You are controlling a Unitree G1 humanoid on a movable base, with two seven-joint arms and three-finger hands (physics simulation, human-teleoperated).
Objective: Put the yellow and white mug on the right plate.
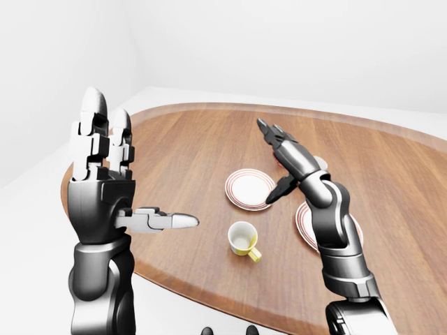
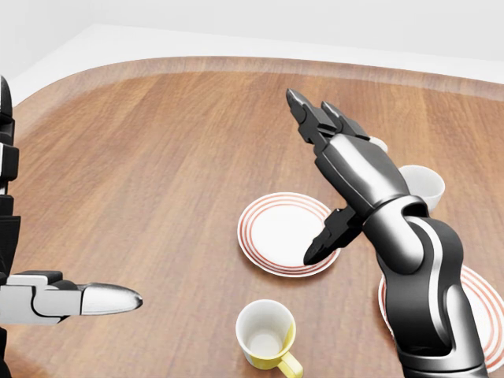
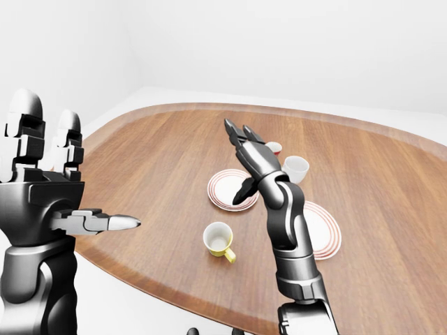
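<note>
The yellow and white mug stands upright on the wooden table, near the bottom of the head view, with its handle toward the lower right. The right plate, white with red rings, lies to the mug's right and is partly hidden by my right forearm. My right hand is open above the left plate, fingers stretched up and left, thumb tip over the plate's right rim. It is apart from the mug. My left hand is raised at the left, open and holding nothing.
A plain white mug stands above the right plate. A red patterned mug sits just beyond it, mostly hidden by my right hand in the head view. The table's rounded edge runs along the left.
</note>
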